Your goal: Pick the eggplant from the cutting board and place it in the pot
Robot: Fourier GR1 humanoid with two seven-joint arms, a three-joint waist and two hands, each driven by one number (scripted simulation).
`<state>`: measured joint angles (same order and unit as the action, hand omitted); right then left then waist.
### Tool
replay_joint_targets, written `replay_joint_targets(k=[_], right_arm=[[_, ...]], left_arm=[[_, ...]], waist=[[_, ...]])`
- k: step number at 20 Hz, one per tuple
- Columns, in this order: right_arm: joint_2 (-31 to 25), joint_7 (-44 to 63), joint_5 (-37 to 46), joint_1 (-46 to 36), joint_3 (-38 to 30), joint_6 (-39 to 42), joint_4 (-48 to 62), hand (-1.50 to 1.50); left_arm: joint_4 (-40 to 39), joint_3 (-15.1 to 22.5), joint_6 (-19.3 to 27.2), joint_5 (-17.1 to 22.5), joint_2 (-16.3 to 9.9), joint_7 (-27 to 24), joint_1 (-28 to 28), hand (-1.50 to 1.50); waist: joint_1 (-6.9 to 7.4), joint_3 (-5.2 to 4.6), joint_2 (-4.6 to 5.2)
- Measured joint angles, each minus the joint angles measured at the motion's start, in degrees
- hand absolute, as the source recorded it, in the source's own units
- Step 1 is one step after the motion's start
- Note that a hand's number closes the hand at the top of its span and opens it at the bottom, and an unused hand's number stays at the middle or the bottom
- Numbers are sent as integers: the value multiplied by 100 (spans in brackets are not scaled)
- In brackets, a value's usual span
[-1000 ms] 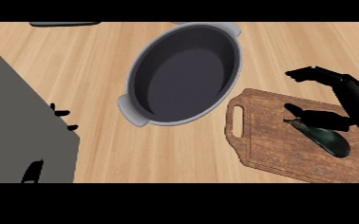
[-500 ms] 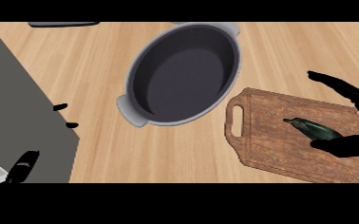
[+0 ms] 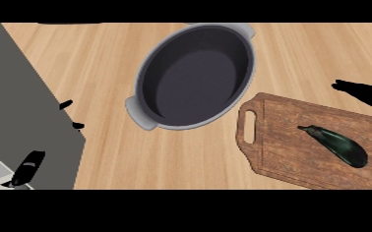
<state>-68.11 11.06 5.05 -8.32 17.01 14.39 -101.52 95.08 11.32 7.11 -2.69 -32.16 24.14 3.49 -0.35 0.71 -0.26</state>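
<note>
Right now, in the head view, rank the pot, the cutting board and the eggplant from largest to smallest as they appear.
1. Pot: roughly tied for largest.
2. Cutting board: about equal to the pot as shown, though the view's right edge cuts it off, so its full extent is unsure.
3. Eggplant: smallest by far, lying on the board.

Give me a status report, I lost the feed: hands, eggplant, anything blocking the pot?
Right hand at right edge, off the eggplant. Left hand low left, holding nothing. Eggplant lies on cutting board. Pot unobstructed.

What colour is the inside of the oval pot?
Dark charcoal grey inside the oval grey metal pot, with a lighter grey rim; head view.
</note>
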Motion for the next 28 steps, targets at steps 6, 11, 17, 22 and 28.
replay_joint_targets(k=[6, 11, 17, 22, 28], right_arm=[[-357, 830, -350, -114, 272, 1010, -326, -150], [-358, 1442, -435, -172, 395, 1328, -469, -150], [-98, 1751, -311, -212, 509, 1405, -237, -150], [157, 1856, -58, -264, 679, 1450, -63, -150], [538, 1712, 387, -309, 879, 1349, 255, -150]], left_arm=[[-81, 78, -16, 92, -26, 15, -129, 0], [-130, 123, 15, 188, -69, 35, -169, 0], [-185, 196, 119, 266, -105, -11, -240, 0], [-233, 274, 223, 432, -178, -32, -296, 0], [-292, 384, 368, 655, -288, -43, -361, 0]], waist=[[74, 27, 20], [74, 47, 14], [108, 66, 27], [115, 71, 27], [110, 79, 26]])
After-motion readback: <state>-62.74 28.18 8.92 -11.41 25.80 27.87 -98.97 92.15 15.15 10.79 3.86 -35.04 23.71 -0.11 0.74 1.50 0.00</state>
